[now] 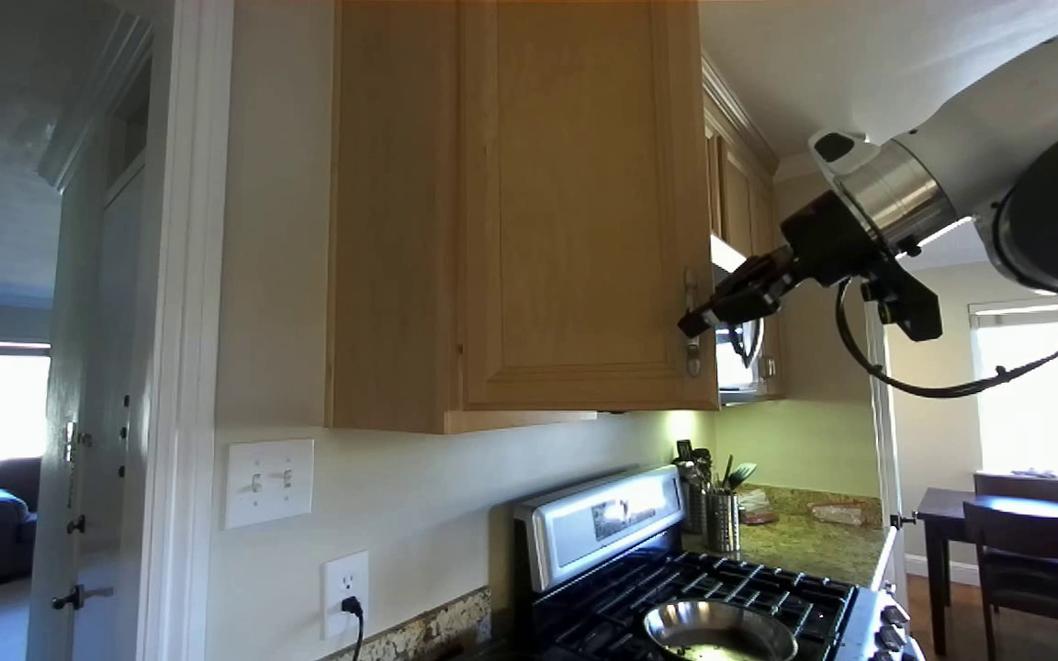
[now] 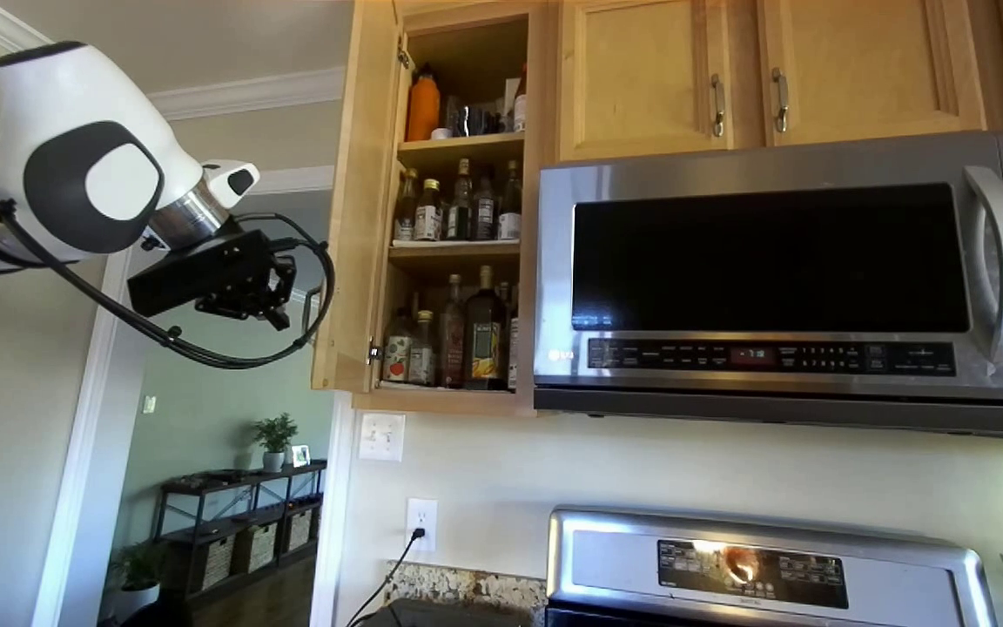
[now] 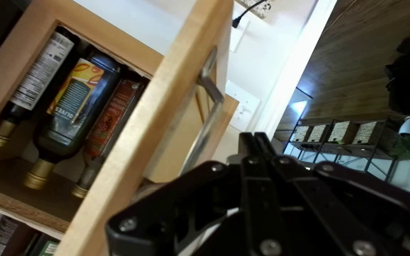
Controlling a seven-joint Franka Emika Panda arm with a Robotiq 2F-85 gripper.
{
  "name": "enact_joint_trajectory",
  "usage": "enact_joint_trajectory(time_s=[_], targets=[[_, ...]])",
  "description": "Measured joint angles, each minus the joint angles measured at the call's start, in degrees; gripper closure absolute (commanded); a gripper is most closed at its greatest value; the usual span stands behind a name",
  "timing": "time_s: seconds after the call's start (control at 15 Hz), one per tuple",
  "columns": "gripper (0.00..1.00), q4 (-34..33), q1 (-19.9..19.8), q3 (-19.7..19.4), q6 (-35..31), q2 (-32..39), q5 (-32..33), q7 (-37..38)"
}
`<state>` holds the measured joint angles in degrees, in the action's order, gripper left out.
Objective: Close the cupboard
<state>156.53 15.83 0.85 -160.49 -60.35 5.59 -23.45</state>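
1. Three levels of bottles and small things show inside the cupboard (image 2: 442, 401), which hangs on the wall (image 2: 484, 461) just beside the microwave (image 2: 767, 261); its framed door (image 1: 579, 202) stands swung out, so the cupboard is not yet closed.
2. My tool (image 3: 254, 138) has its two fingers (image 3: 256, 185) together, side by side right up to the tips.
3. I have the tool on the outer side of the door, near the slim bar handle (image 3: 212, 89); in an exterior view its tip overlaps that handle, and I cannot tell whether they touch.
4. On the lowest level, a large dark bottle (image 2: 486, 340) wears a yellow-and-dark label; my wrist view shows it neck down, and one word seems to read "OLIVES".
5. Flanking it there are a red-labelled bottle (image 3: 109, 121) and a white-labelled bottle (image 3: 43, 67) with dense small print, too blurred for me to read.
6. An orange bottle (image 2: 423, 109) is on the top level; the row of bottles (image 2: 461, 205) below carries lettering too small to make out.
7. The microwave is marked LG at its lower left; its red display (image 2: 754, 355) shows digits I cannot read.
8. Printing on the stove (image 2: 606, 557) is illegible; a metal pan (image 1: 720, 633) rests on top.
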Motion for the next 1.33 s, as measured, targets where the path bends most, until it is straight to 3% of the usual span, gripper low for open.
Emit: enact_joint_trajectory(time_s=[0.8, 1.0, 1.13, 1.27, 1.33], targets=[[0.95, -2.92, -10.32, -7.8, -0.92, 1.5, 6.67, -0.45], [0.95, -3.61, -11.24, -8.88, -0.78, 2.19, 6.91, -1.16], [0.95, -3.75, -9.91, -9.42, 4.41, 1.78, 6.68, -2.82], [0.69, -3.93, -6.83, -10.15, 13.09, 0.21, 6.0, -4.88], [0.63, -4.14, -5.17, -10.36, 17.42, -0.99, 5.38, -5.84]])
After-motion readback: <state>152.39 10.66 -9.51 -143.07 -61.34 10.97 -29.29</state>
